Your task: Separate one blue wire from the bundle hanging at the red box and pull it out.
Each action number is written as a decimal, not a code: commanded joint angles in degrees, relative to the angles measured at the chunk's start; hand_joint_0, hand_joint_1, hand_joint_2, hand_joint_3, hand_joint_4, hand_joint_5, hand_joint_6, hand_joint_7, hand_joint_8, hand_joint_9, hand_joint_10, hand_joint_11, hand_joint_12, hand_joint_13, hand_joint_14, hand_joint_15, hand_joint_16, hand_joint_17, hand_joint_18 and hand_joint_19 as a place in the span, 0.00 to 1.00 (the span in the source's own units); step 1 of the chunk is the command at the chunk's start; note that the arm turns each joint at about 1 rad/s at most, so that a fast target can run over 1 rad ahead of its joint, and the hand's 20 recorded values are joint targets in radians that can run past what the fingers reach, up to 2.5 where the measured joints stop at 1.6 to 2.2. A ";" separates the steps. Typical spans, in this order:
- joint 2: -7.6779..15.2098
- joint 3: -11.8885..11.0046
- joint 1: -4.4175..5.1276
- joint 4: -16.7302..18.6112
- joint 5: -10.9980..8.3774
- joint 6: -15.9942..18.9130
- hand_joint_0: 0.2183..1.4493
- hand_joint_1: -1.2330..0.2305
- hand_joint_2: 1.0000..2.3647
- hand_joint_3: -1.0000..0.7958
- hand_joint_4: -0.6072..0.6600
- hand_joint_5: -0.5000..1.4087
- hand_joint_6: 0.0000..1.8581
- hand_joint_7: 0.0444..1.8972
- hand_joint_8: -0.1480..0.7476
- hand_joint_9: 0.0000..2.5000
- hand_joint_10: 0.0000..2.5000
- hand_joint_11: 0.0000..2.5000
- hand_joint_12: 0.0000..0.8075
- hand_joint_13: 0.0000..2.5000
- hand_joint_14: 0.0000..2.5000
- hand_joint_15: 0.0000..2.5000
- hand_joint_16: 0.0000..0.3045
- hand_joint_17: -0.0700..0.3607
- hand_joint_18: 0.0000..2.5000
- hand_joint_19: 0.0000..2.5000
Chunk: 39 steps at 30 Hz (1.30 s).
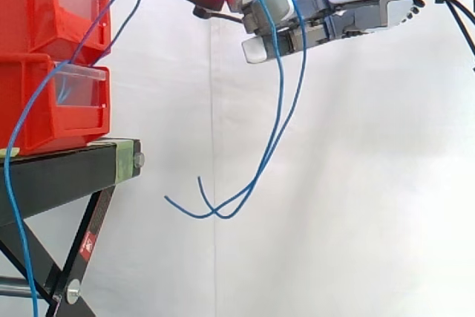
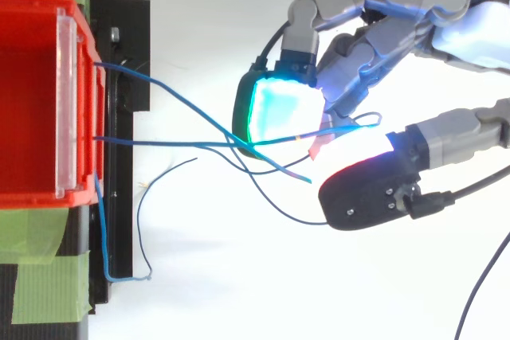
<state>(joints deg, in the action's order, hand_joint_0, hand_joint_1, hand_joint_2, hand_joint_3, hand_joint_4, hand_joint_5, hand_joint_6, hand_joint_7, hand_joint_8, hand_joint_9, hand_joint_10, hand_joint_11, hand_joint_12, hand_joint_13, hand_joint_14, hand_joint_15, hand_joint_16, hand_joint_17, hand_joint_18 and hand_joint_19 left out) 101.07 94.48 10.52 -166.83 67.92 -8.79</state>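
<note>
The side camera gives me what the top one cannot. The blue wires (image 1: 282, 87) fall from my hand (image 1: 319, 9) toward 6 o'clock. Two strands hang in long curves that swing to 7 o'clock and end in loose upturned tips below the top bar of the black stand (image 1: 59, 168). That view also shows the stacked red bins (image 1: 44, 5) at 9 o'clock, with strands climbing from them toward 1 o'clock to reach me. A loose blue strand (image 1: 9, 183) drops from the bins toward 6 o'clock, past the stand.

From above I get the run across. The wires (image 2: 159, 142) leave the front of the red bins (image 2: 24, 101) at 9 o'clock and stretch toward 3 o'clock, long axis nearly level. They cross one another just before my cyan-glowing fingertip (image 2: 283, 113). My fingers are curled over the strands, with the red-lit thumb (image 2: 370, 189) at 5 o'clock of that fingertip. I am clamped on more than one strand.
</note>
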 commanded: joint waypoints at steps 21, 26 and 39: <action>0.00 0.00 0.03 0.19 0.02 0.00 0.34 0.18 0.00 0.28 0.66 0.12 0.39 0.60 0.51 0.13 0.01 0.41 0.45 0.32 0.00 0.70 0.18 0.45 0.18 0.36; 0.00 0.00 0.03 0.28 0.02 0.00 0.33 0.32 0.00 0.28 0.67 0.14 0.38 0.61 0.53 0.20 0.01 0.41 0.47 0.35 0.00 0.69 0.17 0.44 0.21 0.37; 0.00 0.00 0.03 0.10 0.02 0.00 0.32 0.39 0.00 0.30 0.66 0.17 0.38 0.60 0.55 0.30 0.01 0.42 0.46 0.40 0.00 0.67 0.16 0.42 0.24 0.38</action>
<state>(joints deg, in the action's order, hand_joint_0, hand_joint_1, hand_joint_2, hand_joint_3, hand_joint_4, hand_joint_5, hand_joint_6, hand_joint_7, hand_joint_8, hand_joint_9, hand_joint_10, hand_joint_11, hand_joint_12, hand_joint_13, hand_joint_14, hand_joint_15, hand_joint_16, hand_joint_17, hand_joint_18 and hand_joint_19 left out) 101.07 94.48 10.55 -166.73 67.92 -8.79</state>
